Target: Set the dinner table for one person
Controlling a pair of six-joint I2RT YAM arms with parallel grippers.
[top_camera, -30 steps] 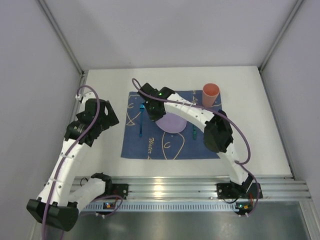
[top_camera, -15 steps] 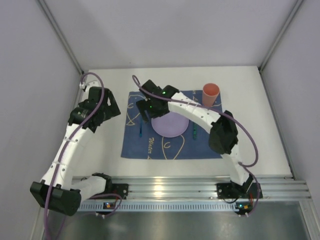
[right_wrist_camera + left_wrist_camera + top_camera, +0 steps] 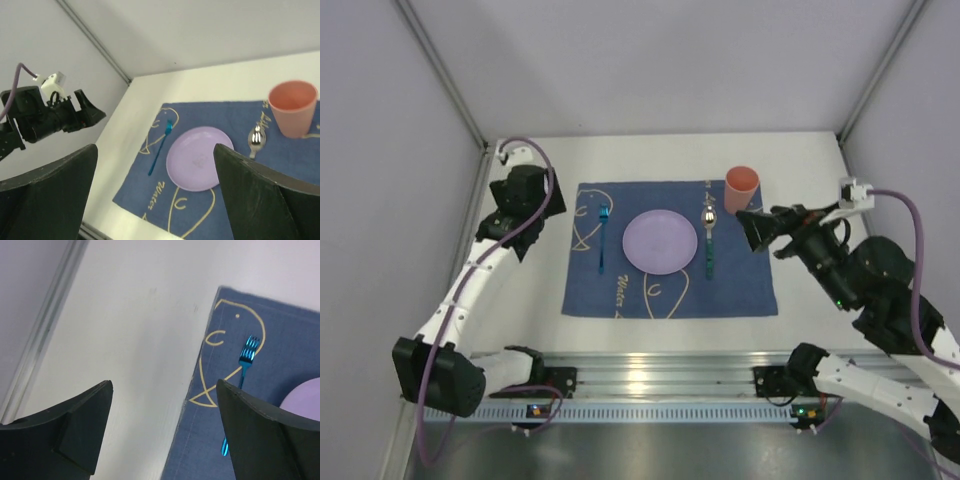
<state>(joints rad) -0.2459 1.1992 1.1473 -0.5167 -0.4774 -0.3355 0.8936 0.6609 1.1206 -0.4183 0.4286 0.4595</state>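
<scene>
The left fingers (image 3: 552, 197) are spread wide and hold nothing. They hang over bare counter (image 3: 820, 170) just off the far left corner of the blue placemat (image 3: 740, 295), with the enclosure's left wall (image 3: 400, 200) close beside that arm. The right fingers (image 3: 752, 228) are also released and wide apart, with nothing between them. They are raised near the right edge of the placemat, close to the upright pink cup (image 3: 741, 188) in the overhead view; I cannot tell whether they touch it.

The white counter fills the enclosure floor, and the ribbed rail (image 3: 660, 375) runs along its near edge. The placemat lies in the middle of the counter. On the placemat a lilac plate (image 3: 660, 242) sits in the middle, with a blue fork (image 3: 603, 235) to its left and a spoon (image 3: 709, 240) to its right, each apart from the plate. The cup stands at the far right corner.

Bare counter shows as a narrow strip left of the placemat, a wider band on the right, and a strip beyond it up to the back wall.
</scene>
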